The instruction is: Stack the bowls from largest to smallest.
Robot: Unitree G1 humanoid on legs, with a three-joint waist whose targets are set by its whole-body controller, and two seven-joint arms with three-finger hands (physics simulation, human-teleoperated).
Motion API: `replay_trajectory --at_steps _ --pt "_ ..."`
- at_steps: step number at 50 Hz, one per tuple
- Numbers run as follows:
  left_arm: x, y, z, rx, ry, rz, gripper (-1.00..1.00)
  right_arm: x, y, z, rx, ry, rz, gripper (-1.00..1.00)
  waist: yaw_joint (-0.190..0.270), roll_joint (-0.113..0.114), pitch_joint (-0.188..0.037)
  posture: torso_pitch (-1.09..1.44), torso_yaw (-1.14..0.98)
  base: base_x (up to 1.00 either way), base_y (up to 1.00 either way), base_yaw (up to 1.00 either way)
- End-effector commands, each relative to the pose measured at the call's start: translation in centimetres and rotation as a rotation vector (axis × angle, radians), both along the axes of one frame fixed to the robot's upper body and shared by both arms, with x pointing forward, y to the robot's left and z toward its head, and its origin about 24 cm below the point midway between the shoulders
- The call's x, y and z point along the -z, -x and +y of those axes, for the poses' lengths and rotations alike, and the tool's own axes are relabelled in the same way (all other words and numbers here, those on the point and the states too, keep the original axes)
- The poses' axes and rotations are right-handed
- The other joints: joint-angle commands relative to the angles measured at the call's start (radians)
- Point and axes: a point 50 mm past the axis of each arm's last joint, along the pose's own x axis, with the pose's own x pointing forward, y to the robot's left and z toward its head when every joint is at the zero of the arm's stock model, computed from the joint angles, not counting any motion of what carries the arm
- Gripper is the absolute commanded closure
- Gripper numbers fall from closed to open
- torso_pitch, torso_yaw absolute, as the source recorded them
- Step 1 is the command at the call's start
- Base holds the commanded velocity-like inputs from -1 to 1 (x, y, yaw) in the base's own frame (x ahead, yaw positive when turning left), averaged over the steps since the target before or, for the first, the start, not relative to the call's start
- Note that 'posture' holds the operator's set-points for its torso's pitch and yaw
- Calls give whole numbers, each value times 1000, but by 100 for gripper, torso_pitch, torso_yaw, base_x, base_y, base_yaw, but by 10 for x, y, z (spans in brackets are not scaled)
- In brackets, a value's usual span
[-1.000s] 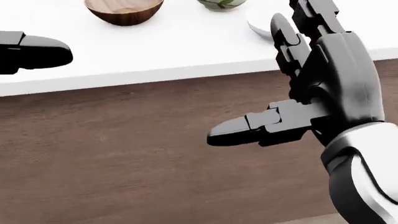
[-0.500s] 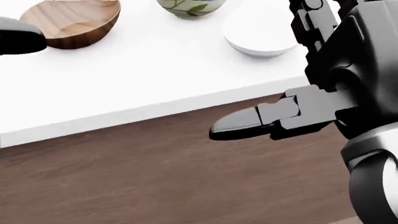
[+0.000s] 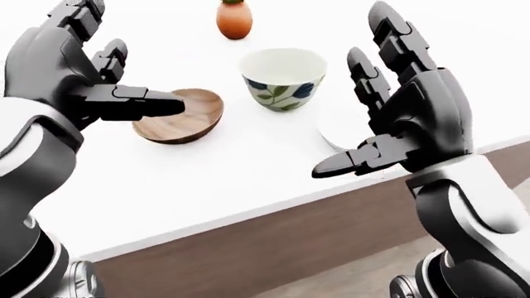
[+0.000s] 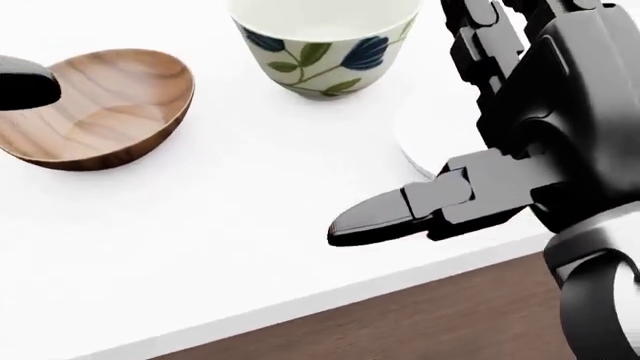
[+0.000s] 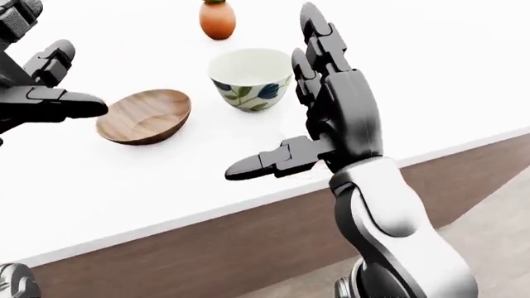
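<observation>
Three bowls stand on a white table (image 3: 207, 180). A wooden bowl (image 3: 178, 115) is on the left and a taller white bowl with a blue flower and leaf print (image 3: 283, 79) in the middle. A plain white bowl (image 4: 422, 139) on the right is mostly hidden behind my right hand. My right hand (image 3: 365, 105) is open with spread fingers, held over the white bowl, thumb (image 4: 375, 217) pointing left. My left hand (image 3: 137, 71) is open, its thumb over the wooden bowl's left rim. Neither hand holds anything.
An orange pear-shaped object (image 3: 234, 18) stands at the top of the eye views beyond the floral bowl. The table's near edge (image 3: 248, 214) has a brown wooden panel (image 3: 273, 261) below it. Pale floor (image 5: 497, 205) shows at bottom right.
The whole head view has shifted: the bowls and table edge slid down the picture and look larger. My right hand now covers most of the white bowl. It stays open.
</observation>
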Motion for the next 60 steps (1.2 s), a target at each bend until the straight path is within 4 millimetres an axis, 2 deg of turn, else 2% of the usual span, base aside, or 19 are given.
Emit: replay_trajectory --at_steps 1,3,4,5,6,7,8,12,17,26,32,40,44,52,60 --pt "-20 10 -2 11 -5 -121 -100 -12 5 -5 26 -18 -83 -100 -7 9 -37 0 0 0 0 48" --pt "-21 9 -3 10 -6 -122 -100 -13 6 -6 28 -22 -85 -100 -8 -10 -34 0 0 0 0 48" --pt "-22 10 -3 11 -8 -122 -100 -14 5 -7 33 -25 -86 -100 -17 -26 -10 0 0 0 0 0" --pt "-22 10 -3 12 -9 -123 -100 -15 5 -8 37 -32 -88 -100 -3 -35 3 0 0 0 0 0" --pt "-22 9 -4 13 -11 -122 -100 -16 5 -10 43 -40 -92 -100 1 -55 4 0 0 0 0 0" --pt "-21 9 -4 13 -14 -121 -100 -17 5 -11 48 -41 -95 -100 5 -85 -1 0 0 0 0 0" --pt "-19 9 -5 14 -22 -118 -100 -17 6 -11 51 -34 -96 -100 7 -62 5 0 0 0 0 0" --pt "-15 9 -5 15 -53 -111 -100 -20 9 -17 61 -29 -106 -100 -9 -33 -4 0 0 0 0 0" --pt "-13 17 -3 6 -131 -113 -100 -25 14 -26 74 -8 -112 -100 -21 -26 -7 0 0 0 0 0" --pt "-10 31 -14 33 -368 -117 -100 -38 19 -48 171 49 -106 -100 -21 -40 -1 0 0 0 0 0" --pt "-2 28 -25 27 -526 -93 -100 -40 21 -53 183 31 -113 -100 -16 -52 5 0 0 0 0 0" --pt "7 14 -40 5 -714 -124 -100 -41 23 -59 199 21 -117 -100 -5 -71 9 0 0 0 0 0" --pt "19 -3 -47 10 -752 -101 -100 -40 23 -60 200 19 -117 -100 3 -83 8 0 0 0 0 0" --pt "35 -16 -57 -15 -886 -110 -100 -39 23 -60 201 17 -116 -100 9 -107 3 0 0 0 0 0" --pt "48 -31 -62 -34 -980 -85 -98 -33 20 -55 193 28 -109 -100 13 -114 -3 0 0 0 0 0"
